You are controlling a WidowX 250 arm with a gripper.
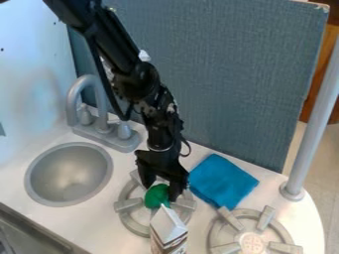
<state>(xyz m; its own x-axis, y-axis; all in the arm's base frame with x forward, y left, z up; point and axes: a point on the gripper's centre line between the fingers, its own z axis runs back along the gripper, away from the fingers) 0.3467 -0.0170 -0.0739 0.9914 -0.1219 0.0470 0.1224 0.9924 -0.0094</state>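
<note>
"What's in the pincer (161, 193)?"

"A green thing (156, 197), roundish. The fingers stand on either side of it and look still open around it, just above the near burner (128, 205)."

"Heavy?"

"I'd guess light. It looks smooth, so it may slip or roll if pinched off-centre. Firm or squashy, I can't tell; a moderate squeeze seems wise."

"Where's the best hold?"

"Across its widest part, one finger opposite the other, about as the pincer stands."

"Which way does it point?"

"It has no clear front. It looks slightly taller than wide, so any long axis runs roughly up and down, in line with the fingers. Its lower edge is hard to make out behind the carton (168, 231)."

"And around it?"

"The carton stands just in front of the pincer, its peaked top close to the green thing. A blue cloth (222, 180) lies beside the pincer on the counter (99, 224)."
</note>
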